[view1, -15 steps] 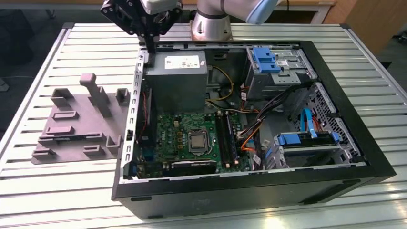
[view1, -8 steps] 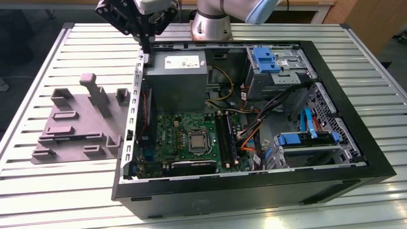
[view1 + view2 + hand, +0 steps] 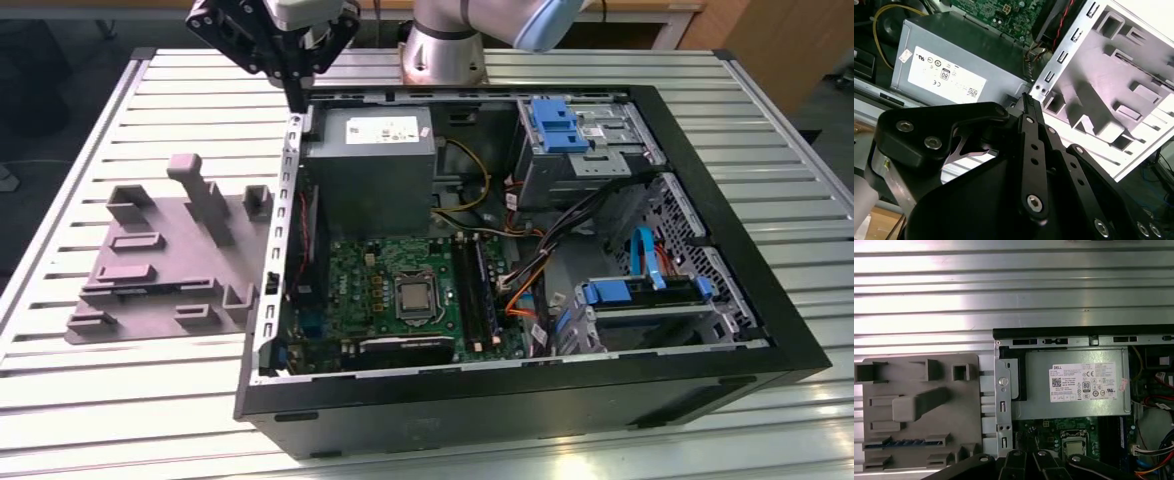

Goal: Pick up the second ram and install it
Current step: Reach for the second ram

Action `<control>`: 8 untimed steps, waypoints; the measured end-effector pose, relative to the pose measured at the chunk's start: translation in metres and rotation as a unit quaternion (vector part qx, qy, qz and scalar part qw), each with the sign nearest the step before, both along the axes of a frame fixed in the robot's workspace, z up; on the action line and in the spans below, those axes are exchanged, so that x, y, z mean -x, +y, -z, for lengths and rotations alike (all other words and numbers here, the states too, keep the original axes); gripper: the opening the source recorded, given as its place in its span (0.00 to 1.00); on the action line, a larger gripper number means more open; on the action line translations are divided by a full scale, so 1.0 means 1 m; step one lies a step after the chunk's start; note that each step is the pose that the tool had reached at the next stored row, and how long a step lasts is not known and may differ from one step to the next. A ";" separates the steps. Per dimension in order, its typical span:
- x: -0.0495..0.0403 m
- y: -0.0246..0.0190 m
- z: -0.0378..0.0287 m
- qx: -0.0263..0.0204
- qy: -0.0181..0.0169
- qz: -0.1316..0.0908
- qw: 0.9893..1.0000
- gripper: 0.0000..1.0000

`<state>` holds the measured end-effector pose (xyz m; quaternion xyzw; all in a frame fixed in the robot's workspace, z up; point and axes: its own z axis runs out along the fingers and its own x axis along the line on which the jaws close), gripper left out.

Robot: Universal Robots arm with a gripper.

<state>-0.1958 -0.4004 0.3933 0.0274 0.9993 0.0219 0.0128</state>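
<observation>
Over the case wall (image 3: 284,200) by the power supply (image 3: 367,165): your pincer (image 3: 295,92), pinched narrow and empty; second ram (image 3: 901,443) slotted in the grey tray (image 3: 881,387), apparently staged for grasping.

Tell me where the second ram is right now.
In the first wrist view, the second ram lies in a slot of the grey plastic tray, which sits beside the open computer case, at the exterior view's left.

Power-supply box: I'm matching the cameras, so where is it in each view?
Exterior view: power-supply box in the open case's far corner.
Second wrist view: box, label up, beside the case wall.
First wrist view: box, label showing, just inside that wall.
Shared landmark: grey tray outside the wall.
</observation>
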 end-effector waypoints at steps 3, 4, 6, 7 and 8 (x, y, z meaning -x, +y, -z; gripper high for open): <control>0.0040 0.0000 0.0000 0.000 0.000 -0.001 1.000 0.11; 0.0053 -0.0001 -0.0001 0.000 0.000 -0.001 1.000 0.11; 0.0078 -0.0001 0.0000 0.000 0.000 -0.001 1.000 0.11; 0.0090 -0.0001 0.0000 0.000 0.000 -0.001 1.000 0.11; 0.0103 -0.0001 0.0000 0.000 0.000 -0.001 1.000 0.11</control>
